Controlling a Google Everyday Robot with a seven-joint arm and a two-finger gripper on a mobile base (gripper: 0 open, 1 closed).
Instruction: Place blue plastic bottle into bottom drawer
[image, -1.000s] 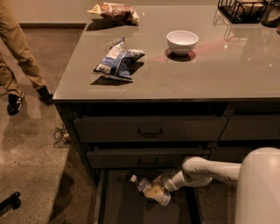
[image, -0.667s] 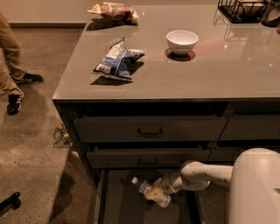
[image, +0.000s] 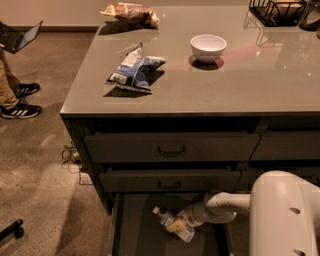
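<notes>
The blue plastic bottle (image: 169, 222) lies tilted inside the open bottom drawer (image: 135, 235), white cap pointing up-left, pale label toward its lower right. My gripper (image: 181, 223) reaches in from the right on the white arm (image: 220, 206) and sits right at the bottle's body, low over the drawer's flat bottom. The bottle's lower half is partly covered by the gripper.
Two closed drawers with bar handles (image: 171, 149) sit above. On the counter (image: 250, 85) are a blue and white snack bag (image: 132, 70), a white bowl (image: 208, 47), another bag (image: 131, 13) and a wire rack (image: 275, 10). A person's feet (image: 20, 102) stand at left.
The person at left has shifted their stance. The gripper and bottle have moved lower into the drawer.
</notes>
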